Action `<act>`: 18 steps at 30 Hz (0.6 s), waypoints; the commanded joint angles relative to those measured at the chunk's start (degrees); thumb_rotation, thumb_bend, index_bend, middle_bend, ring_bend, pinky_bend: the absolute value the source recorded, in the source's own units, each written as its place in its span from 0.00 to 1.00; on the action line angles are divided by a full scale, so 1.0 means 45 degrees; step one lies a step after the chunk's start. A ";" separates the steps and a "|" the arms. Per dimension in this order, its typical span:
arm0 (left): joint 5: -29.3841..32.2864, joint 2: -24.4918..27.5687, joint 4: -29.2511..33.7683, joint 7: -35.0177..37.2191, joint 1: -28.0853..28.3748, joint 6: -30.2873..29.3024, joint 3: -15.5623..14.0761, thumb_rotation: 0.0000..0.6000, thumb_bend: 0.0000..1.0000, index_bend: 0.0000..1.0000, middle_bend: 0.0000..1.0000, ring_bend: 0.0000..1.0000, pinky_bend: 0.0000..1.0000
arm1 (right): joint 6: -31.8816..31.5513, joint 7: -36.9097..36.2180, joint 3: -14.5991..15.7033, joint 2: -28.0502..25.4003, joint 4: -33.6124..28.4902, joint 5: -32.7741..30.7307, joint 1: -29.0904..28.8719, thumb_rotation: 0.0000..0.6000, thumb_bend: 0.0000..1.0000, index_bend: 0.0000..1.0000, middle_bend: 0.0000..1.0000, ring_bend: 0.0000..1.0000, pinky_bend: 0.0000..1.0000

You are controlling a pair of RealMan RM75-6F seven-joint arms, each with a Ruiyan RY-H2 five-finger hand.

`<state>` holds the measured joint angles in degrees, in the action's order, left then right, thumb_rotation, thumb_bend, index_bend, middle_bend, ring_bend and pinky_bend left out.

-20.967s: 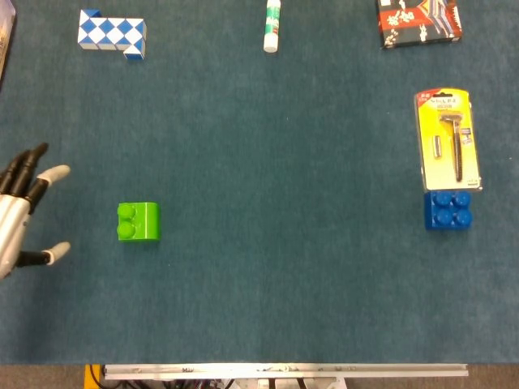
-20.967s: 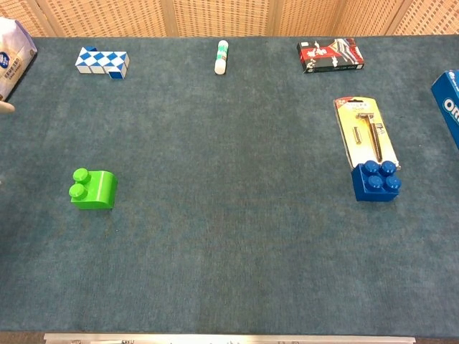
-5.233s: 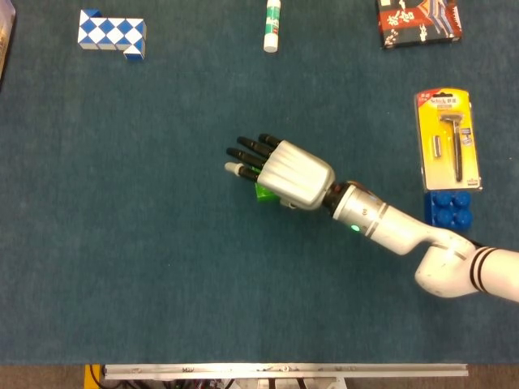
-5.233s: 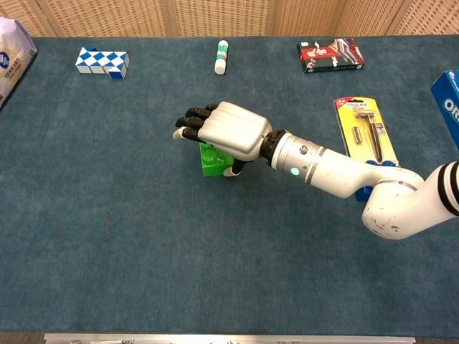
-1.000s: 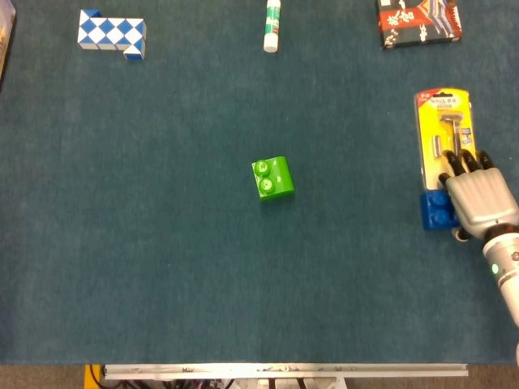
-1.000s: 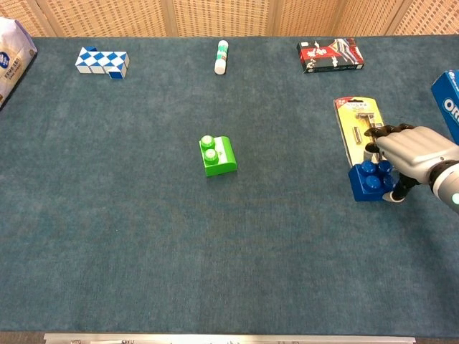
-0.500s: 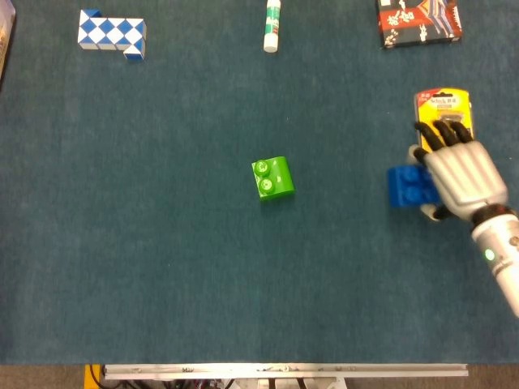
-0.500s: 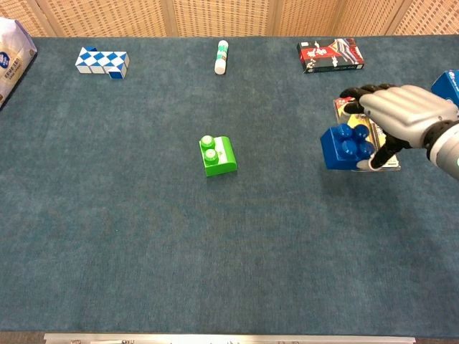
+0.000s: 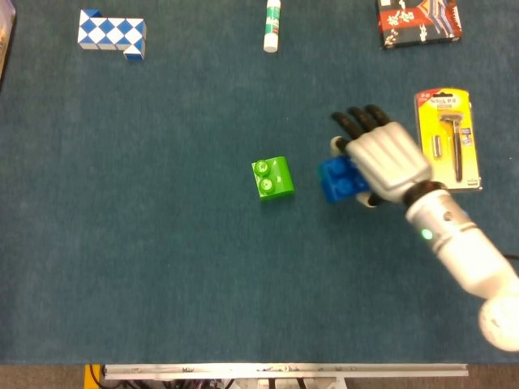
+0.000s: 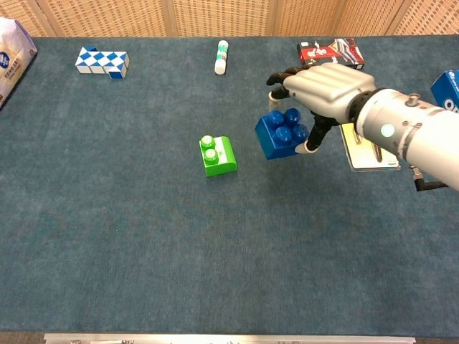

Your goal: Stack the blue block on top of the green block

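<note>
The green block (image 9: 272, 177) (image 10: 219, 155) sits on the blue cloth near the table's middle, studs up. My right hand (image 9: 379, 158) (image 10: 318, 84) holds the blue block (image 9: 339, 179) (image 10: 281, 133) in the air, just right of the green block and higher than it. The blue block tilts a little, with its studs showing in the chest view. A gap of cloth separates the two blocks. My left hand shows in neither view.
A razor in a yellow card pack (image 9: 448, 138) lies right of my hand. Along the far edge lie a blue-white checked puzzle (image 9: 112, 32), a glue stick (image 9: 272, 24) and a red-black box (image 9: 418, 22). A blue packet (image 10: 447, 100) is at the right edge.
My right hand took hold of the blue block beside the razor pack, lifted it and carried it left toward the green block. The green block has stayed put over the last second.
</note>
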<state>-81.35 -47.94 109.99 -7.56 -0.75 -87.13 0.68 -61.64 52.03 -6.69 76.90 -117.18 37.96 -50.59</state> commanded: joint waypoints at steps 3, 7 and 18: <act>0.0004 0.0068 0.0007 0.0122 -0.0063 -0.0103 0.0012 1.00 0.20 0.25 0.02 0.00 0.09 | 0.0067 0.0865 -0.0213 0.0960 0.0615 -0.0797 -0.1096 1.00 0.26 0.47 0.10 0.00 0.08; -0.0046 0.0135 0.0010 0.0252 -0.0128 -0.0215 0.0010 1.00 0.20 0.25 0.02 0.00 0.09 | -0.0106 0.1431 -0.0337 0.1513 0.0848 -0.1490 -0.1819 1.00 0.26 0.47 0.10 0.00 0.08; -0.0109 0.0291 0.0001 0.0597 -0.0246 -0.0396 0.0026 1.00 0.20 0.25 0.02 0.00 0.09 | -0.0951 0.2657 -0.0995 0.2465 0.1459 -0.3803 -0.3528 1.00 0.26 0.48 0.10 0.00 0.08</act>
<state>-81.85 -46.63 109.99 -4.88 -1.85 -88.92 0.79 -65.31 62.92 -10.35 87.26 -111.26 22.75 -65.02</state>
